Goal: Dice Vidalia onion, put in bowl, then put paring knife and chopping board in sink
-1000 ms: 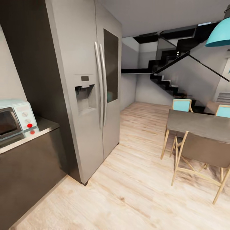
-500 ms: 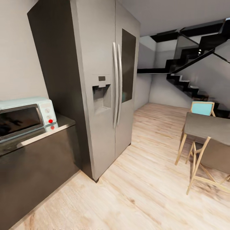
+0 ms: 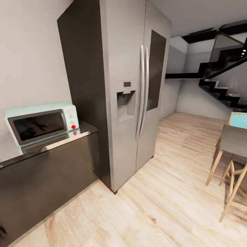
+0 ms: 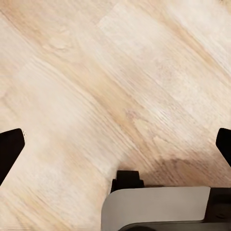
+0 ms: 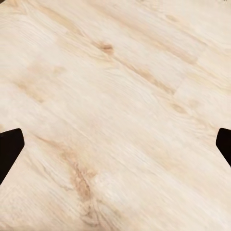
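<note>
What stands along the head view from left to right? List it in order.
Pale blue microwave with red knobs on the dark glossy counter → tall silver two-door fridge → black staircase → grey wooden-legged table.

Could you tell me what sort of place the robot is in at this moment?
Most likely a home's open-plan kitchen: a steel double-door fridge, a pale blue microwave on a dark countertop, and a staircase beyond the wood floor.
</note>
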Available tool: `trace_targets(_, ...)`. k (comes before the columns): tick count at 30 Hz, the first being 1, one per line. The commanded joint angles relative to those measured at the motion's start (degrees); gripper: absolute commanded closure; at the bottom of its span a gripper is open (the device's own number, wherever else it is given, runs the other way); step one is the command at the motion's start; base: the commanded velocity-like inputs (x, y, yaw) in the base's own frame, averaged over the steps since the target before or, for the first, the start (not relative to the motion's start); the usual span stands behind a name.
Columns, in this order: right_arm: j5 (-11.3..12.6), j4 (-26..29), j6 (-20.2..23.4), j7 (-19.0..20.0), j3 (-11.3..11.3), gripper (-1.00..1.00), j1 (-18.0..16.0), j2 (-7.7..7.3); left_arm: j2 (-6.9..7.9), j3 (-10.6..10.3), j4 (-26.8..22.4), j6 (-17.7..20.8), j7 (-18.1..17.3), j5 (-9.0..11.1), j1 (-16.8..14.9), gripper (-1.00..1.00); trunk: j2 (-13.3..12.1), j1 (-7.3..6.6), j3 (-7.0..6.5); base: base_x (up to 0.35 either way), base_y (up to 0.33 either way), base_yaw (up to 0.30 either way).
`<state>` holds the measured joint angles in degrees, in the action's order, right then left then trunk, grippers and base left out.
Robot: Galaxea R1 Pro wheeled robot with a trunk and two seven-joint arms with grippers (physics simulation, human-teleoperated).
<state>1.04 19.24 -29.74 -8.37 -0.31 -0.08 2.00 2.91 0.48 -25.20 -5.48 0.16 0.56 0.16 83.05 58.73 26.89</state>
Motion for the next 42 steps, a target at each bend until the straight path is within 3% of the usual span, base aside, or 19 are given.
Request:
trace_targets(1,0.1,0.0,-0.1,-0.1,0.0,-1.0,0.0,0.02,-0.01,0.0,0.0,-0.3,0.0,0.1,0.0,-1.0,0.0,0.0,0.04,0.0,0.0,0.283)
trace_targets(42,0.1,-0.3,-0.1,-0.1,0.0,-1.0,0.0,0.11,0.08,0.1,0.6,-0.7,0.0,0.1,0.0,-1.0,0.0,0.0,0.04,0.0,0.0,0.283)
